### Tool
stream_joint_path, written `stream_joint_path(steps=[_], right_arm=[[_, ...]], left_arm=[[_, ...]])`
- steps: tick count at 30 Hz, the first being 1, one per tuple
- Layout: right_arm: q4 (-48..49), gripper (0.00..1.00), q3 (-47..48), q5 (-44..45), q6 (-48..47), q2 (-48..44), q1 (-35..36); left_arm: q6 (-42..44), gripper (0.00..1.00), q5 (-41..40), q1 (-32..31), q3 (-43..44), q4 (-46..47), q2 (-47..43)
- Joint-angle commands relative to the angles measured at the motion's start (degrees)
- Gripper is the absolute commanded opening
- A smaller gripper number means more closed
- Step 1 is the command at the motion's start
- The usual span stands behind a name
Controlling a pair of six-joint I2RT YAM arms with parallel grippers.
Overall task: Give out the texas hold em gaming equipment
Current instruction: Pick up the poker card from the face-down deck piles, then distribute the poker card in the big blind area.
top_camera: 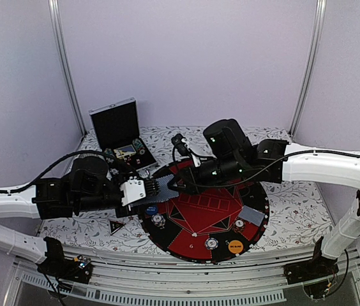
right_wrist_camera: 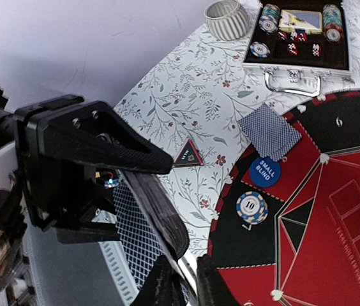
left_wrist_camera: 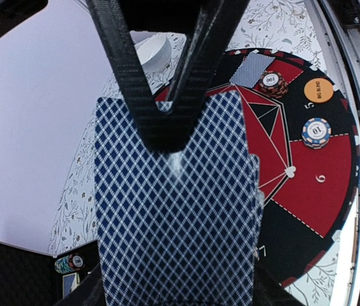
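My left gripper (top_camera: 149,191) is part open around a deck of blue diamond-backed playing cards (left_wrist_camera: 177,210), held just above the left rim of the round red-and-black mat (top_camera: 199,239). Facing it, my right gripper (right_wrist_camera: 189,290) has its fingertips slightly apart around the edge of the deck's top card. Dealt cards (right_wrist_camera: 270,131) lie by the blue small blind button (right_wrist_camera: 265,172), and another card pile (top_camera: 251,215) lies on the mat's right. Striped chips (top_camera: 159,220) (top_camera: 239,224) (top_camera: 211,243) rest on the mat. The orange big blind button (top_camera: 235,246) is near the front. A black triangular marker (top_camera: 116,225) lies on the cloth.
The open black case (top_camera: 116,124) with more chips (right_wrist_camera: 269,16) stands at the back left. A white ribbed cup (right_wrist_camera: 226,19) stands beside it. The table's metal rail (top_camera: 186,268) runs along the near edge.
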Motion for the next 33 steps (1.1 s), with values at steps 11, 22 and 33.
stream_joint_path(steps=[11,22,33], right_arm=[[-0.1,0.02,-2.4,1.9,0.6,-6.8,-1.6],[-0.1,0.02,-11.6,1.5,2.0,-20.8,-10.4],[-0.4,0.02,-49.2,8.9,19.5,-44.8,-28.0]], left_arm=[[0.1,0.56,0.2,0.8,0.1,0.9,-0.3],[0.1,0.56,-0.1,0.9,0.1,0.9,-0.5],[0.0,0.56,0.6,0.8,0.3,0.9,-0.5]])
